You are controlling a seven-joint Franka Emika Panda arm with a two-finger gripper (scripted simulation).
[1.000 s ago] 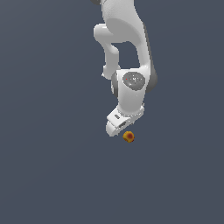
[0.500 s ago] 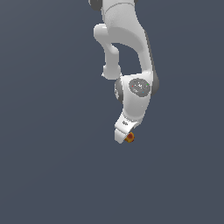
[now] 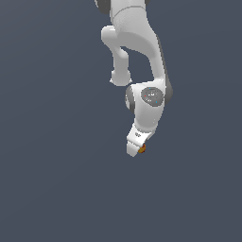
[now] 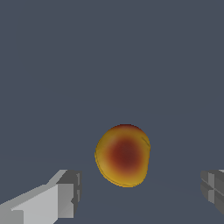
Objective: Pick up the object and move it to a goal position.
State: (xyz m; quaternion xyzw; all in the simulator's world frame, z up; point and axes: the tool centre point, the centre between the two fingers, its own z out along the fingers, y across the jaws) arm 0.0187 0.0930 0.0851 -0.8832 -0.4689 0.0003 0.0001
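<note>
The object is a small orange-yellow ball with a red patch (image 4: pixel 124 155). It lies on the flat grey floor. In the wrist view it sits between my two fingers, the light one (image 4: pixel 65 194) and the darker one (image 4: pixel 213 184), with a gap on each side. My gripper (image 4: pixel 140 192) is open and touches nothing. In the exterior view my white gripper (image 3: pixel 134 150) points down at the floor. It hides most of the ball (image 3: pixel 142 149), which peeks out on the exterior view's right side of the fingers.
The white arm (image 3: pixel 142 56) rises above the gripper toward the top of the exterior view. The plain grey floor (image 3: pixel 56 179) surrounds the ball on all sides.
The gripper has come down and moved toward the exterior view's right onto the ball. The ball, once in plain view beside the hand, is now mostly covered by it. The ball has not moved.
</note>
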